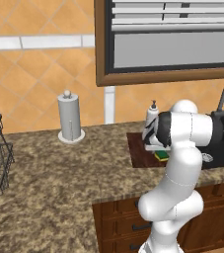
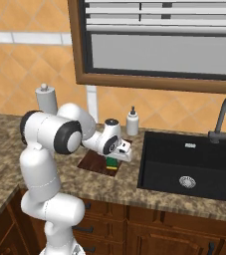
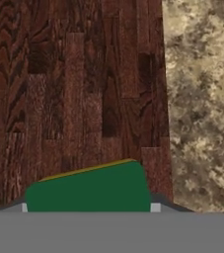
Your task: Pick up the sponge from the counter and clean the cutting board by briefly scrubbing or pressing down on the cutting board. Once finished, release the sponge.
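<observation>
A tiled kitchen wall with a shuttered window backs the speckled granite table (image 1: 49, 173), where the arm reaches down at the board (image 1: 138, 148) beside the black sink (image 2: 194, 164). The jaws (image 2: 113, 160) are pinching the sponge (image 3: 89, 190): its green top sits between the two tips in the hand view, with a thin yellow edge showing along the far side. The board (image 3: 74, 89) lies straight ahead of the jaws, its grain running away from them, and its edge with bare granite passes just to one side. So pressing likely needs only a move straight along the jaws. Whether the sponge already touches the wood cannot be told; its lower edge shows below the gripper in both base views, but the contact is hard to judge. The fingertips themselves are barely visible.
</observation>
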You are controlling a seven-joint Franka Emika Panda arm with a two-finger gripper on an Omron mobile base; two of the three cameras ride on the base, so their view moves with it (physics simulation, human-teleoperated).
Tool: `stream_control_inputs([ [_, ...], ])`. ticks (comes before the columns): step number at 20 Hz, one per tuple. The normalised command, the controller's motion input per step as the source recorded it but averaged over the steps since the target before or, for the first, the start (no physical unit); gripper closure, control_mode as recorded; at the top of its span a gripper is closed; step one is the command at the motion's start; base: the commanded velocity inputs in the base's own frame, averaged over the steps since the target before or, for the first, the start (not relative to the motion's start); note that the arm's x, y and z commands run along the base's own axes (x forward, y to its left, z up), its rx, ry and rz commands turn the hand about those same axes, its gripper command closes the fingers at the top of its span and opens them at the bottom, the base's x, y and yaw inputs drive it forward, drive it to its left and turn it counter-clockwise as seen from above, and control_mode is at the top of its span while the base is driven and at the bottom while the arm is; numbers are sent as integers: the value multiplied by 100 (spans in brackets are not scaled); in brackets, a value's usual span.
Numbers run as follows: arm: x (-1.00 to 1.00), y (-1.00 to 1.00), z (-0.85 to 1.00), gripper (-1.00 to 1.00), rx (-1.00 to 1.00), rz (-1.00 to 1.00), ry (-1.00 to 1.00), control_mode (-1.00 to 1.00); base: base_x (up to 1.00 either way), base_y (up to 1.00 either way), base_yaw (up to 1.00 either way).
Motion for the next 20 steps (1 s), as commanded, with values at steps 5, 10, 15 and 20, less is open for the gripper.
stream_control_inputs([
  [5, 18, 26, 0, 100, 0, -3, -8, -100, 0, 0, 0],
  [10, 34, 33, 0, 100, 0, -4, -7, -100, 0, 0, 0],
  [15, 32, 29, -6, 100, 0, -3, -2, -100, 0, 0, 0],
  [20, 13, 19, -54, 100, 0, -3, -2, -100, 0, 0, 0],
])
